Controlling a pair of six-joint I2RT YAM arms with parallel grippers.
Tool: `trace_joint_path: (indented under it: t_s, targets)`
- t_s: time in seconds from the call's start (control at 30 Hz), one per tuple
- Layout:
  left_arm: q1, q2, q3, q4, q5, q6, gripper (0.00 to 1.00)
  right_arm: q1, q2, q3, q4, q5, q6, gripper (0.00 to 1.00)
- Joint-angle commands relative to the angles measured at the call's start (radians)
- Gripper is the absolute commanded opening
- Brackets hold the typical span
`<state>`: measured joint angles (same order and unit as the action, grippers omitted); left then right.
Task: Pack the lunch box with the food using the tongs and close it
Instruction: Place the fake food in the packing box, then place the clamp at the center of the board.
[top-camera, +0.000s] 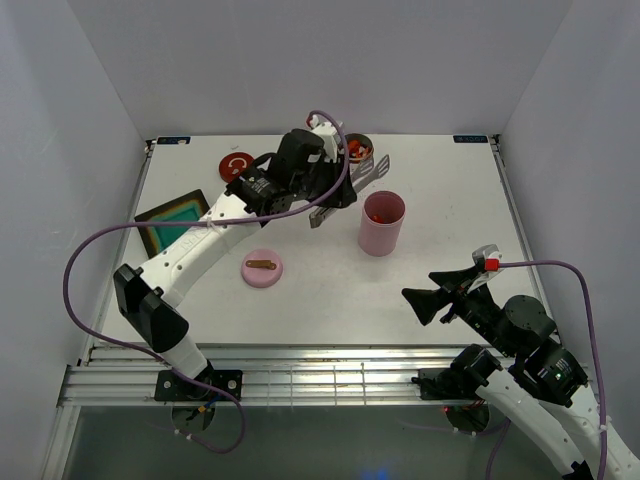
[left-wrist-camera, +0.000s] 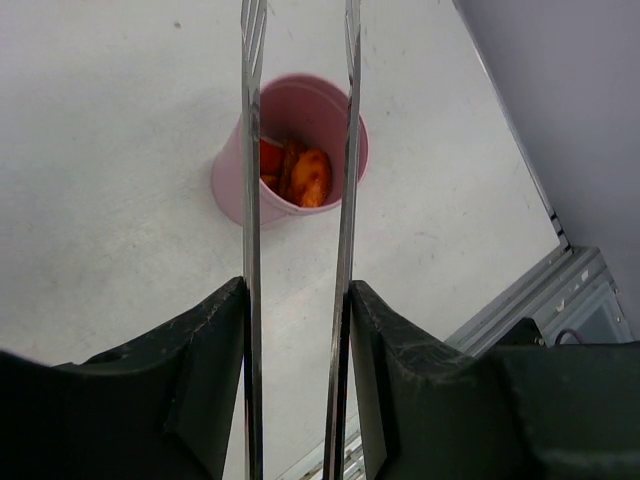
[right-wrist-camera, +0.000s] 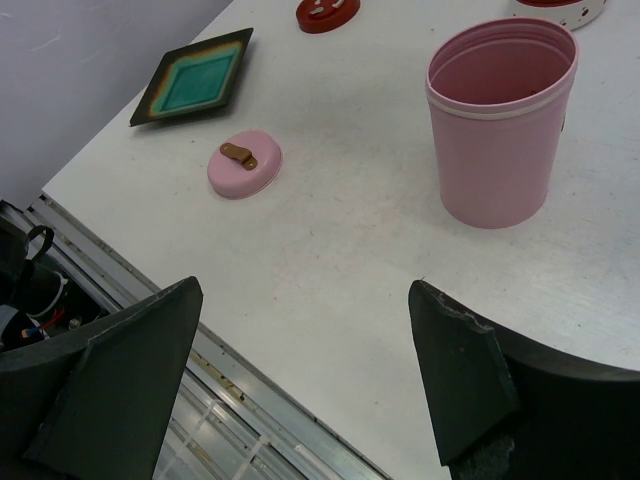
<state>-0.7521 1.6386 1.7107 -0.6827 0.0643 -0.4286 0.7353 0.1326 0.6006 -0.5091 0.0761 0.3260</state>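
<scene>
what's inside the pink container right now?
Orange and red food pieces lie in the pink container. Its near wall and the tongs cover part of the bottom, so no count.

High rear overhead, two close low wrist views, pink lunch box (top-camera: 382, 224) common to all.

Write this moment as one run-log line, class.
left gripper: shut on tongs | pink lunch box: upright, open, some food inside | lid: off, lying apart | right gripper: open, empty
</scene>
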Motion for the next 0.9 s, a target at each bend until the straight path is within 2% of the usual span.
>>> trace_joint_path:
  t_s: [0.0, 0.13, 0.23, 0.3, 0.5, 0.73, 0.87]
  targets:
    - [0.010, -0.053, 0.125, -0.034, -0.164, 0.010, 0.53, 0.006, 0.013, 0.028, 0.020, 0.008, -0.001, 0.89]
    - [0.043, -0.023, 0.153, -0.067, -0.250, 0.011, 0.53, 0.006, 0.042, 0.033, 0.018, 0.033, -0.001, 0.89]
    - [0.054, -0.014, 0.097, -0.060, -0.332, -0.001, 0.54, 0.006, 0.073, 0.036, 0.012, 0.033, -0.002, 0.89]
    - [0.060, -0.008, 0.006, -0.026, -0.368, -0.016, 0.54, 0.006, 0.090, 0.037, 0.007, 0.036, 0.001, 0.89]
    - [0.062, 0.035, -0.232, 0.170, -0.363, -0.071, 0.52, 0.006, 0.136, 0.051, -0.019, 0.063, 0.019, 0.88]
    - [0.059, 0.133, -0.319, 0.252, -0.388, -0.156, 0.45, 0.006, 0.130, 0.034, -0.009, 0.086, 0.035, 0.88]
    - [0.054, 0.167, -0.364, 0.275, -0.428, -0.193, 0.49, 0.006, 0.128, 0.036, -0.006, 0.082, 0.030, 0.88]
